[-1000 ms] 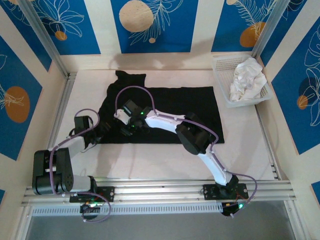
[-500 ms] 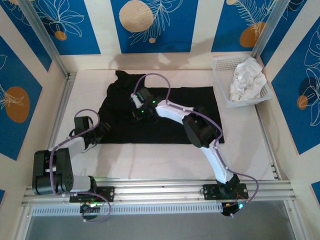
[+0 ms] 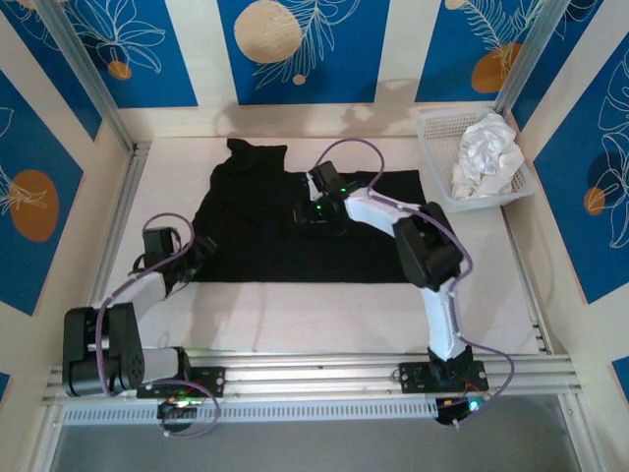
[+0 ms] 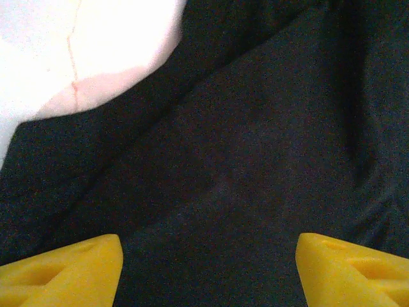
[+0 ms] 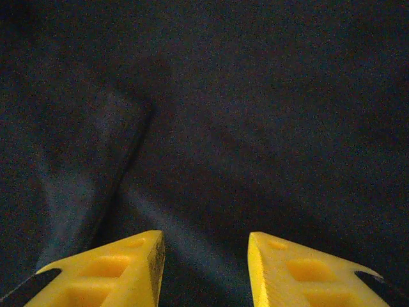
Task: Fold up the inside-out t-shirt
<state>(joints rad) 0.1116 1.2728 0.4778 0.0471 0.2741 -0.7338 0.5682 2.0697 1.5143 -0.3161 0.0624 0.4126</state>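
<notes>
The black t-shirt (image 3: pixel 260 231) lies spread flat across the middle of the table, one sleeve reaching toward the back wall. Its yellow label is hidden. My right gripper (image 3: pixel 307 211) hovers over the shirt's upper middle, and the right wrist view has its yellow fingers (image 5: pixel 108 272) parted over dark cloth (image 5: pixel 255 128), nothing between them. My left gripper (image 3: pixel 203 251) sits at the shirt's left edge. In the left wrist view, black fabric (image 4: pixel 243 160) lies between widely spread yellow fingertips (image 4: pixel 70 268), with bare table (image 4: pixel 83 45) beyond the hem.
A white plastic basket (image 3: pixel 439 187) holding a crumpled white garment (image 3: pixel 486 152) stands at the back right. Metal rails run along the left side (image 3: pixel 118 221) and the near edge (image 3: pixel 324 366). Pale tabletop (image 3: pixel 324 315) shows in front of the shirt.
My right gripper has swept from the shirt's lower left area toward the back right, over its upper middle. The left arm has barely shifted.
</notes>
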